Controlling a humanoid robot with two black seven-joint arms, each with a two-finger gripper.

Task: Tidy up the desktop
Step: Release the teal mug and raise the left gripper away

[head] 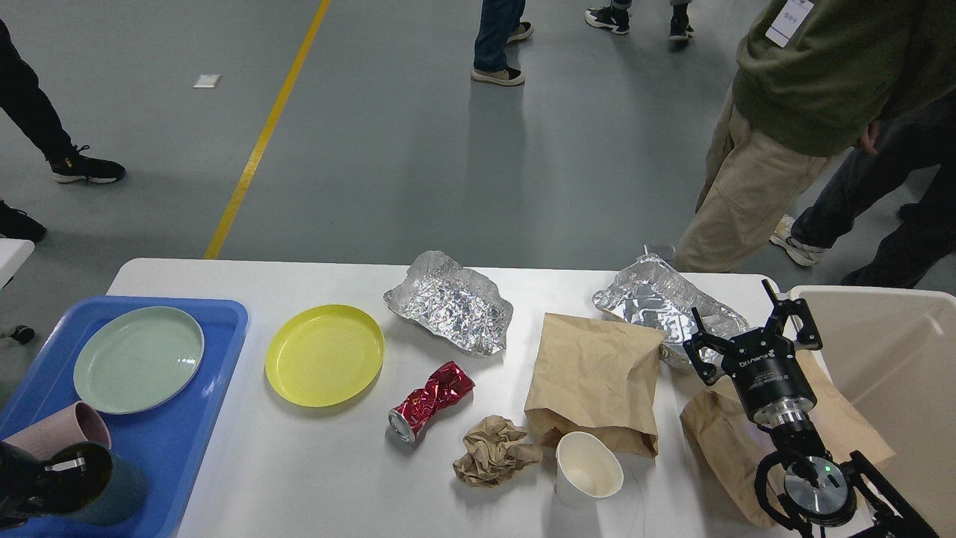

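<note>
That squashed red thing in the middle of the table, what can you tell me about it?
It is a crushed drink can, shiny red metal with a bare silver end facing the near-left. It is twisted and dented along its whole length and lies on its side, aslant, on the white desktop. It sits apart from everything else: the yellow plate is to its left, a crumpled foil tray behind it and a ball of brown paper to its near-right. Nothing touches it, and neither gripper is near.

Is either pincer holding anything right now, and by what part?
Right pincer is open and empty, above a foil tray and paper bag. The left pincer is not clearly visible, so I cannot tell.
</note>
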